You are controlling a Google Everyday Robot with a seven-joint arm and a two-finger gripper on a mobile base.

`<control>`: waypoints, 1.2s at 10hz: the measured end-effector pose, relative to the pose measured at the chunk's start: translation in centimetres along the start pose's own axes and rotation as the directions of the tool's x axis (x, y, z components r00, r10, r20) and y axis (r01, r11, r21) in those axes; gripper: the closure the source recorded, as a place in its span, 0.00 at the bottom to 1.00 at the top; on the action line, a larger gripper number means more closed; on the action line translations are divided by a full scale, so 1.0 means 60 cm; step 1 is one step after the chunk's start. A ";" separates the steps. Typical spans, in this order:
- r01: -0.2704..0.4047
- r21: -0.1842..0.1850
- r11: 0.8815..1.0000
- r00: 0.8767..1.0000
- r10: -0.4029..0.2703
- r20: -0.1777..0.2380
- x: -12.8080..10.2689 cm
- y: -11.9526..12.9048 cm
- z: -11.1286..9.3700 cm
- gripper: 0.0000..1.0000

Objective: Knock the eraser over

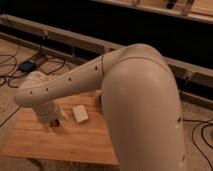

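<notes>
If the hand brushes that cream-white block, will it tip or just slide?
Likely slide: the cream-white block lies flat on the wooden table, so there is little to topple. It looks rigid, probably light. The hand is raised above the table, left of the block, and visible below the arm.

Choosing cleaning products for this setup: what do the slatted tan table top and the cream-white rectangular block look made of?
Slatted tan table top: wood, matte, with visible plank seams. Cream-white rectangular block: possibly foam or rubber, dull surface; uncertain. The robot's hand is raised above the table, left of the block, and visible below the forearm.
</notes>
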State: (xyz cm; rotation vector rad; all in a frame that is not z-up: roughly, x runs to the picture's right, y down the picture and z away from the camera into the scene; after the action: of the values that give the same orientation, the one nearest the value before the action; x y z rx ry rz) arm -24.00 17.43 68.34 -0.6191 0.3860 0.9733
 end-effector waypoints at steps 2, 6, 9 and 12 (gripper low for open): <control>-0.005 0.014 1.000 1.000 0.005 0.013 -0.016 0.017 0.009 0.35; -0.057 0.034 0.998 0.998 0.056 0.043 -0.074 0.014 0.032 0.35; -0.091 0.041 0.995 0.994 0.088 0.063 -0.128 0.001 0.052 0.35; -0.121 0.034 0.992 0.989 0.117 0.093 -0.186 -0.011 0.059 0.35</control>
State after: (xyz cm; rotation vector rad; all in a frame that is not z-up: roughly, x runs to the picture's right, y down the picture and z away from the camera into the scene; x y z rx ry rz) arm -29.09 12.25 77.57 -0.5182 0.3632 1.1014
